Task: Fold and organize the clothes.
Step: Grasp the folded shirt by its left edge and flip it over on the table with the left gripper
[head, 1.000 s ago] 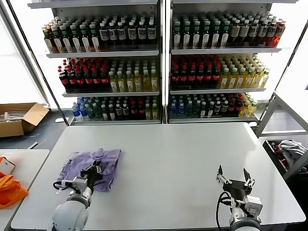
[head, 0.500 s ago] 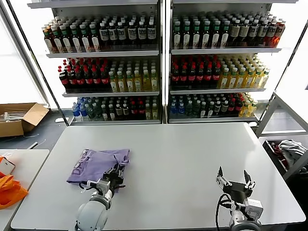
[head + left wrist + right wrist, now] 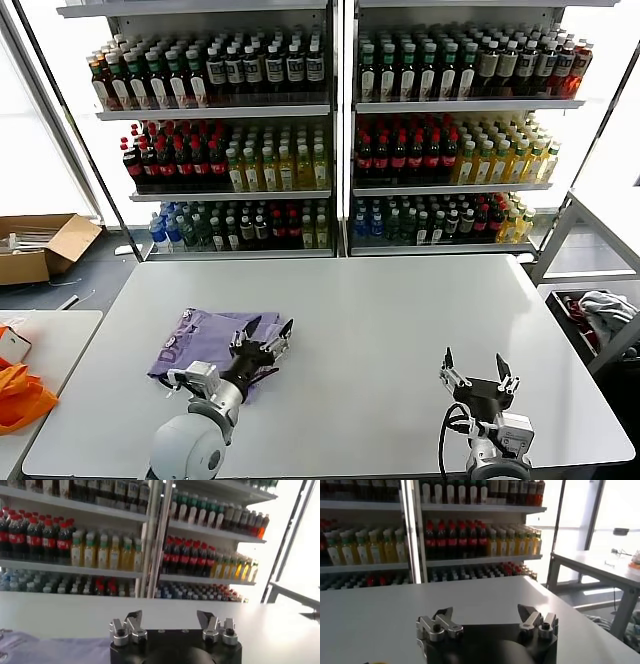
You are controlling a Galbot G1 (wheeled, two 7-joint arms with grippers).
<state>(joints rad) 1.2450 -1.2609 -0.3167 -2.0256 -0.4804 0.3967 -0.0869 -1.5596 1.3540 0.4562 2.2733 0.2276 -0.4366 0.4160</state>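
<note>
A lavender T-shirt (image 3: 205,340) lies folded on the left part of the white table (image 3: 380,320), with dark purple print showing along its left edge. My left gripper (image 3: 266,334) is open and empty, just over the shirt's right edge. In the left wrist view my left gripper (image 3: 170,623) shows spread jaws with nothing between them, and a corner of the shirt (image 3: 30,647) shows low down. My right gripper (image 3: 472,368) is open and empty near the table's front right; the right wrist view (image 3: 485,617) shows the same.
Shelves of bottled drinks (image 3: 330,130) stand behind the table. A cardboard box (image 3: 40,245) lies on the floor at the left. An orange bag (image 3: 20,395) sits on a side table at the left. A bin of clothes (image 3: 600,315) stands at the right.
My left gripper has moved right across the shirt, pulling it along, and has let go and opened. The shirt now lies flatter and further right. The right arm has barely moved.
</note>
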